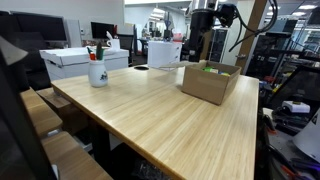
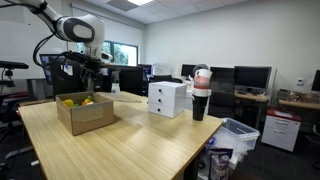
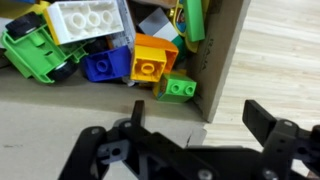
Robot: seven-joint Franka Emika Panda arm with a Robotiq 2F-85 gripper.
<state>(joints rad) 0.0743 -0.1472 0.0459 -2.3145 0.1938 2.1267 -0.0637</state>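
Observation:
An open cardboard box (image 1: pixel 210 84) stands on the light wooden table (image 1: pixel 150 115) and also shows in an exterior view (image 2: pixel 86 115). It holds several toy bricks: a white one (image 3: pixel 88 20), a large green one (image 3: pixel 35 50), a blue one (image 3: pixel 100 66), an orange one (image 3: pixel 155 60) and a small green one (image 3: pixel 180 88). My gripper (image 3: pixel 200 115) hangs above the box's edge, open and empty, its fingers either side of the box wall (image 3: pixel 222 60). It shows in both exterior views (image 1: pixel 206 42) (image 2: pixel 88 75).
A white mug with pens (image 1: pixel 97 72) and white boxes (image 1: pixel 80 60) stand at the table's far side. A white drawer unit (image 2: pixel 167 98) and a dark cup stack (image 2: pixel 200 97) stand near one edge. Office chairs, desks and a bin (image 2: pixel 236 135) surround the table.

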